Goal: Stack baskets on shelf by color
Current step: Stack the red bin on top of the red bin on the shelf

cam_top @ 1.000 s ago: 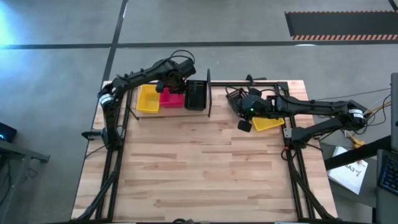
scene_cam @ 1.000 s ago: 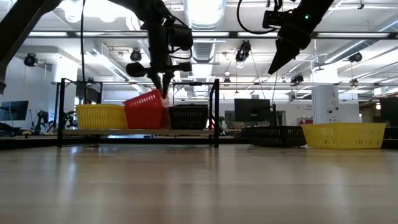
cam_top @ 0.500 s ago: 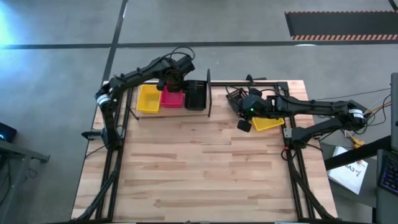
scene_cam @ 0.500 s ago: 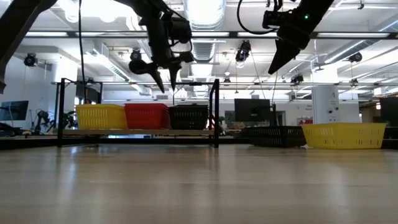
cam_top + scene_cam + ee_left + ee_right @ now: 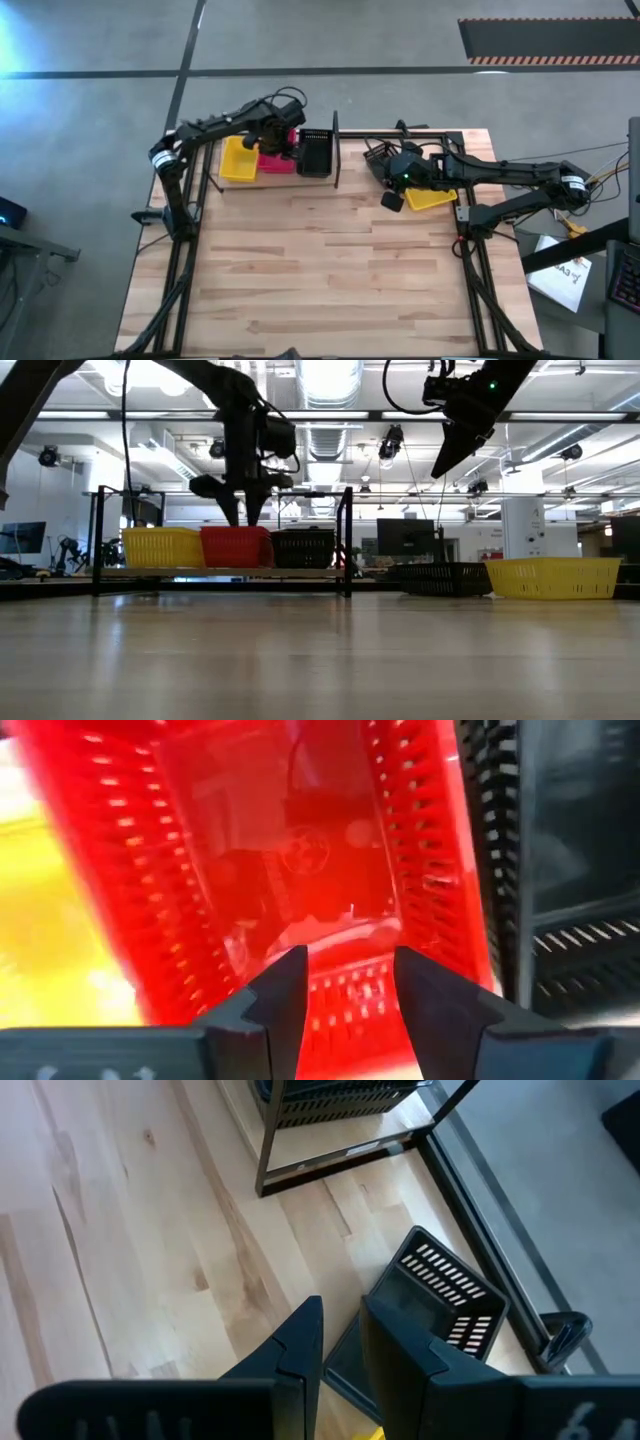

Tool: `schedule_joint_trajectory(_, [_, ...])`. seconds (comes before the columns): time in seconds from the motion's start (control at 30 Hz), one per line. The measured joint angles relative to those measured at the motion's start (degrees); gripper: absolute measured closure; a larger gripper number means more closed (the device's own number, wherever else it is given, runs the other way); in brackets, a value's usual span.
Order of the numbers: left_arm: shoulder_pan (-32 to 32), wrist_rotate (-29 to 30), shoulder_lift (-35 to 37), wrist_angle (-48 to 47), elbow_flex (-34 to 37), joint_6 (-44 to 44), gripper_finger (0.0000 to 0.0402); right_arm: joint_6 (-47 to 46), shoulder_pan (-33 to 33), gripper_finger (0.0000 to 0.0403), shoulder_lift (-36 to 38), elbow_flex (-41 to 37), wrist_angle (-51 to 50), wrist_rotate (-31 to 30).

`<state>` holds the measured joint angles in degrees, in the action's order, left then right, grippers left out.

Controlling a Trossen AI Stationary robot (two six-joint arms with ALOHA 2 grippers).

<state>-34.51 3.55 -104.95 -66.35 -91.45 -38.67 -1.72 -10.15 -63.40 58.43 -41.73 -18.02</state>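
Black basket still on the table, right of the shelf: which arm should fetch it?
Right. The right gripper hangs nearly closed directly above the black basket, while the left gripper is over the red basket on the shelf.

Yellow basket (image 5: 162,547), red basket (image 5: 235,546), black basket (image 5: 304,547) abreast on shelf (image 5: 220,572); spare black basket (image 5: 447,578), yellow basket (image 5: 566,576) on tabletop

You're in an open industrial lab: exposed silver ceiling ducts (image 5: 330,385), bright strip lights (image 5: 560,417), dark computer monitors (image 5: 405,536) on benches.
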Motion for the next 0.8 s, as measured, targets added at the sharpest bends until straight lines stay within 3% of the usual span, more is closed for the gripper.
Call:
schedule_joint_trajectory(0.23, [0.4,-3.2,0.0,1.9,3.8,-2.9,0.0267,-1.4,0.0,0.0339,0.0,0.0,0.0,0.0])
schedule_joint_trajectory(0.8, [3.2,-4.3,2.2,2.9,2.5,-3.0,0.0267,-4.3,0.0,0.0339,0.0,0.0,0.1,0.0])
